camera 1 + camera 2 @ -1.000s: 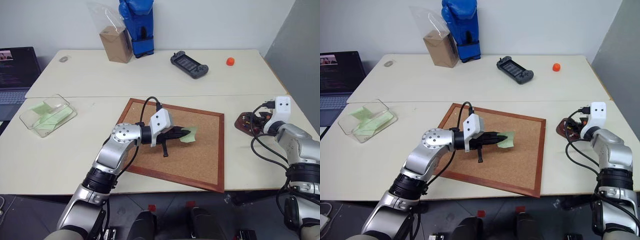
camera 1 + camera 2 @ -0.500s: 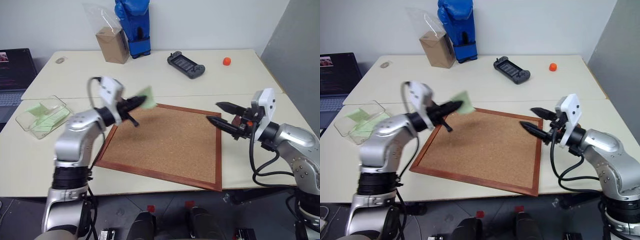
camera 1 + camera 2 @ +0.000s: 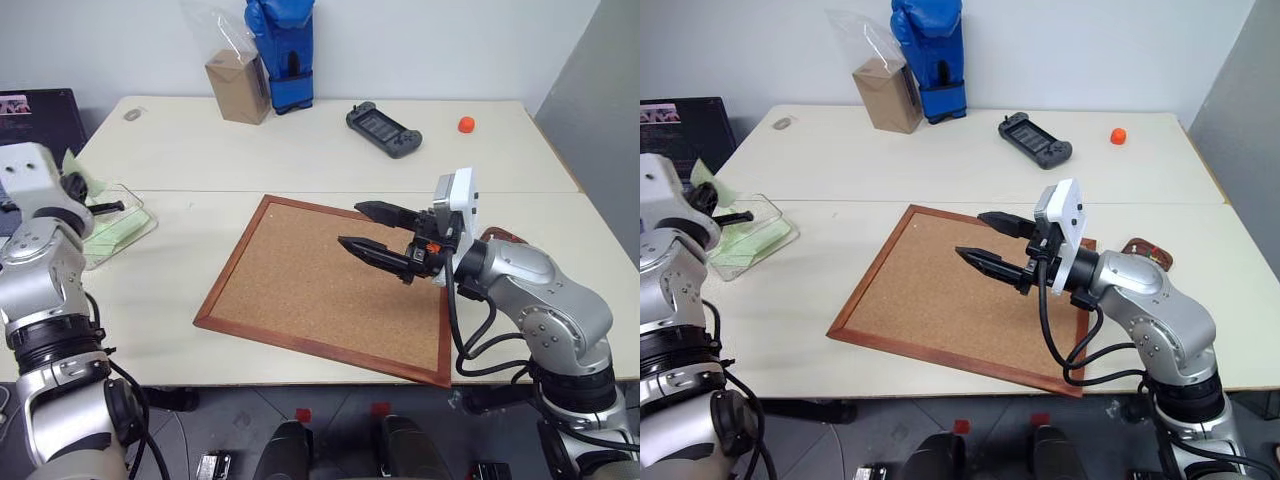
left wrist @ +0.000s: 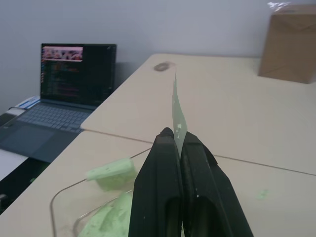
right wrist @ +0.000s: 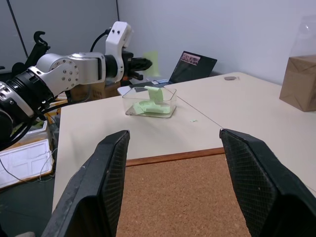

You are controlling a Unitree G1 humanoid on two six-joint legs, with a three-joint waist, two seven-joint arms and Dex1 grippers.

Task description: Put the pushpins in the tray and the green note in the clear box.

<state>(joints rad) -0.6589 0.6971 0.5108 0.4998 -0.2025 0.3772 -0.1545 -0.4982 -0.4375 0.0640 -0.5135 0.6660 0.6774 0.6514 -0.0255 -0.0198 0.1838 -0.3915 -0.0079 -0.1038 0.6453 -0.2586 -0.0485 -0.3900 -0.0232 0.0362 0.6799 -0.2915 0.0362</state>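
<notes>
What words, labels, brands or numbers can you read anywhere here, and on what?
None can be read.
Laptop screen: lines of text, too small to read.
Green note, held by the shut left gripper: seen edge-on, no marks legible.
Cardboard box: no print visible.
Handheld console: screen too small to tell.

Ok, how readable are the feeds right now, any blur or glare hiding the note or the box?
Left wrist view: the left gripper and the edge-on green note read clearly, the laptop behind is soft. Right wrist view: the near fingers are soft, the clear box sharp. Left eye view: even light, no glare, cork board crisp.
</notes>
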